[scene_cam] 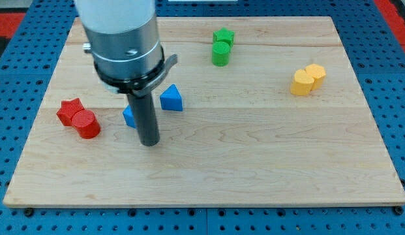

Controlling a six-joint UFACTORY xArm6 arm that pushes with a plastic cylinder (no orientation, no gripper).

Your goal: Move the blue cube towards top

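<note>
Nearest the view's bottom, my tip rested on the wooden board, a plain rod with nothing to open or close, clamped on nothing. Just beside it, toward the view's left and slightly higher, sat the blue cube, mostly hidden behind the rod, so we could not tell whether the 2 were touching. Left of that lay the red cylinder touching the red star. A little farther up, right of the rod, stood the blue triangular block.

We judged the cube light, stiff and ready to slide on the smooth wood, though apt to spin if struck off-centre; the place to push looked like the middle of its lower face.

Farther off were the 2 yellow blocks at the view's right, and the green cylinder with the green star near the top
</note>
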